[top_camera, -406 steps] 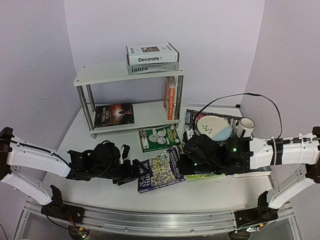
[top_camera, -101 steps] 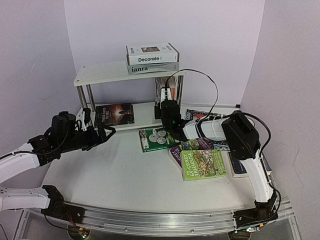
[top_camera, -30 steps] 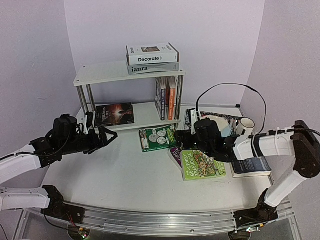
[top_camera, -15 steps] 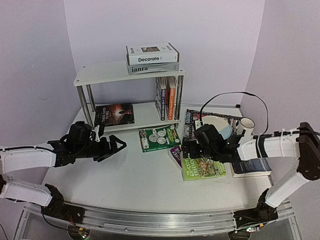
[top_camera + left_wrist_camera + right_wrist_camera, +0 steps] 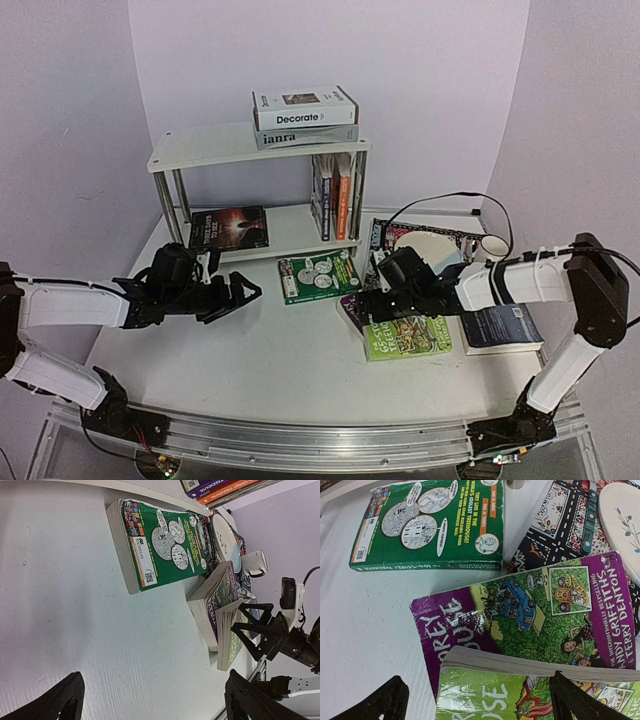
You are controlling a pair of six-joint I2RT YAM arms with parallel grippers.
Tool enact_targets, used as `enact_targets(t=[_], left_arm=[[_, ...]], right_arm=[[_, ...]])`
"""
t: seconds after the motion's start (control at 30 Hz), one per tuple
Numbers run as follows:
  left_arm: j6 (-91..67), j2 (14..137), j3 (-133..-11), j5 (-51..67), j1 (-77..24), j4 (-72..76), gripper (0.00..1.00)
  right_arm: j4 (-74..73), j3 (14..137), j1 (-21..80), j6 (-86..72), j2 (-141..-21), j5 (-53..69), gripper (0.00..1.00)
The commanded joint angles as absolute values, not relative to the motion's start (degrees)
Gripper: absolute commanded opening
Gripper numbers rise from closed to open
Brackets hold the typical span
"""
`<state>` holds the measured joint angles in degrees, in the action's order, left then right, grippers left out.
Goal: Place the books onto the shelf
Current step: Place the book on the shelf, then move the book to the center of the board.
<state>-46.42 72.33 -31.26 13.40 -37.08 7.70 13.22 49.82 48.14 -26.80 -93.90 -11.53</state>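
Left hand [image 5: 250, 291] and right hand [image 5: 362, 297] both released, over white table [image 5: 250, 370] strewn with books [image 5: 318, 276], lilac walls [image 5: 430, 90] around

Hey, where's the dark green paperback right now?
In the top view the dark green paperback lies flat on the table mid-scene, just in front of the shelf, with the purple book to its right.

place: robot lab booth | cues: bare lilac walls [image 5: 430, 80], white table [image 5: 270, 370], aluminium rail [image 5: 300, 440]
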Motion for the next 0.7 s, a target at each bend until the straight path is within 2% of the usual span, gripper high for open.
enact_targets(t=[0.0, 0.57, 0.67], left_arm=[[-45.4, 74.7, -33.7, 13.9, -37.4, 11.3, 0.99], [-49.5, 81.1, -30.7, 13.7, -37.5, 25.5, 0.97], [-50.8, 84.1, -31.4, 14.6, -37.5, 27.6, 0.96]], right_arm=[[12.2, 53.2, 46.9, -25.9, -96.2, -7.5, 0.98], [14.9, 55.5, 41.9, -27.2, -100.6, -0.5, 0.98], [15.1, 56.7, 41.1, -28.6, -102.9, 1.3, 0.94]])
